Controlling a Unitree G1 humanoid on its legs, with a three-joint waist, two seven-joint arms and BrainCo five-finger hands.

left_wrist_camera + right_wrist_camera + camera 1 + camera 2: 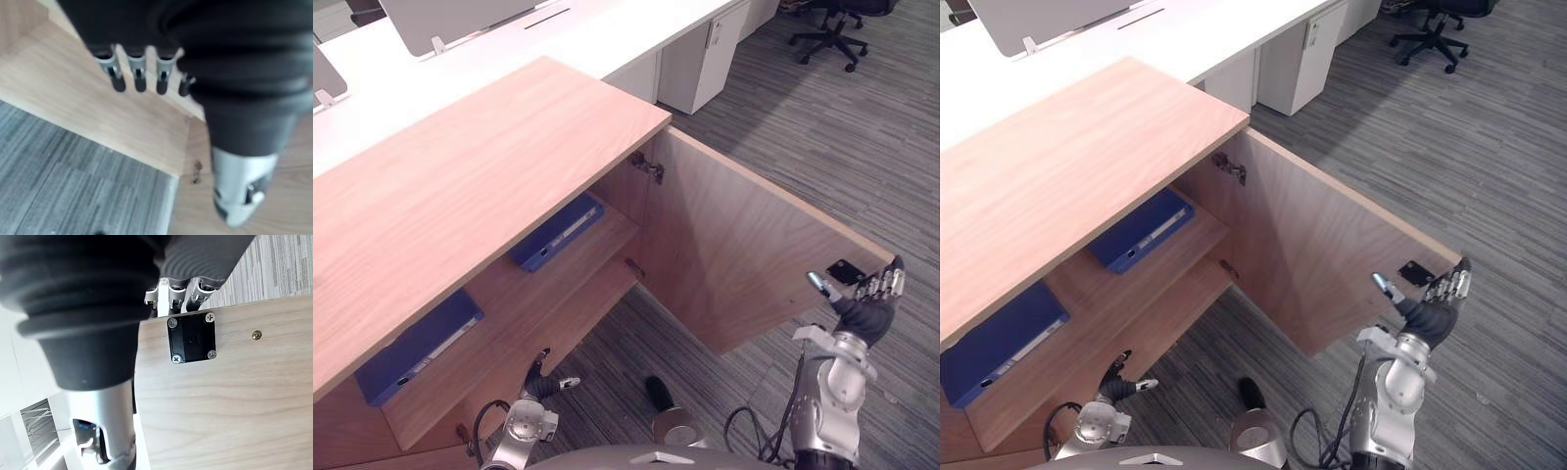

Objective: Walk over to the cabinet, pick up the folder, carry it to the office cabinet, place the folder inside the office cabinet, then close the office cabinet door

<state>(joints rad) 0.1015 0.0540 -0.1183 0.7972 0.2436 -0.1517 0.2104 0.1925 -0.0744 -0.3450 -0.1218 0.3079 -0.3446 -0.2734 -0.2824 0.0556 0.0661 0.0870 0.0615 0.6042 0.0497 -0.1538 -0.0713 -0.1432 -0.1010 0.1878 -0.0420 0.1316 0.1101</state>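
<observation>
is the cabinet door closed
No, the cabinet door stands wide open, angled out from the cabinet, with the right hand up at its free edge.

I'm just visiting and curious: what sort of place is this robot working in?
Most likely an open-plan office: long white desks, a black swivel chair on carpet, and a low wooden cabinet holding blue folders.

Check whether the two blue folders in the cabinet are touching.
Apart: the left eye view shows bare shelf between the left folder and the right folder.
</observation>
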